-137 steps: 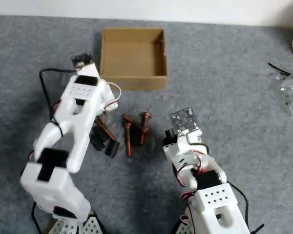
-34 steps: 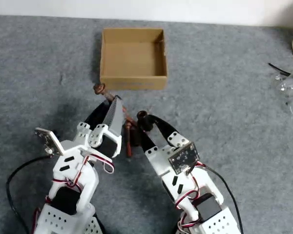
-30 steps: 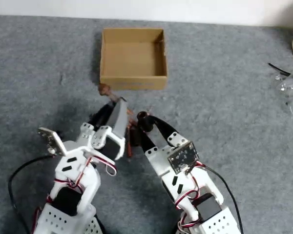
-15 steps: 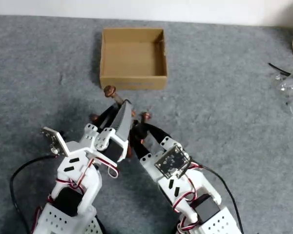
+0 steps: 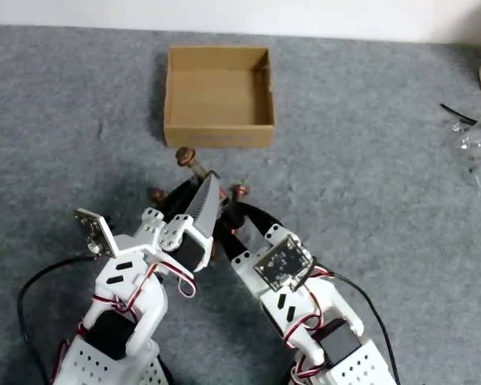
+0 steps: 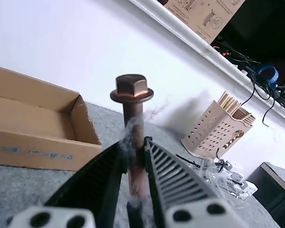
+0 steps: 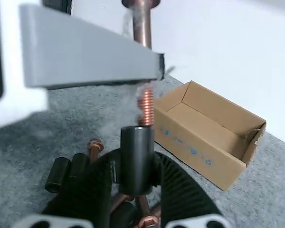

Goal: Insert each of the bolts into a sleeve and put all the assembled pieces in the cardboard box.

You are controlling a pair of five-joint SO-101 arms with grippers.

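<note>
High view first: both arms are bunched together at the near middle of the grey tabletop (image 5: pixel 369 144). The left end effector (image 5: pixel 202 183) is clenched on a copper bolt (image 5: pixel 186 156), head pointing far, and that head sits just short of the near wall of the cardboard box (image 5: pixel 217 133). Tight margin there! Grey tabletop runs wide on the left of the arms and on the right too, out to some clear plastic bits (image 5: pixel 474 144) by the right edge.

Left wrist view: the bolt (image 6: pixel 132 109) stands upright, shank pinched between the ribbed fingers (image 6: pixel 173 183), hex head well above them, the box (image 6: pixel 38 147) off to one side. A perforated holder (image 6: pixel 218 126) stands farther back.

Right wrist view: the right end effector (image 7: pixel 137 178) is gripping a black sleeve (image 7: pixel 137 159) upright. The bolt's threaded end (image 7: pixel 145 107) comes straight down to the sleeve's mouth; whether it has entered, I cannot tell. The left arm's grey finger (image 7: pixel 85 61) crosses just above. Spare sleeves (image 7: pixel 66 173) and several loose bolts (image 7: pixel 94 146) lie on the tabletop well below the held sleeve, clear of it. The box (image 7: pixel 199 159) stands beyond, open side up.
</note>
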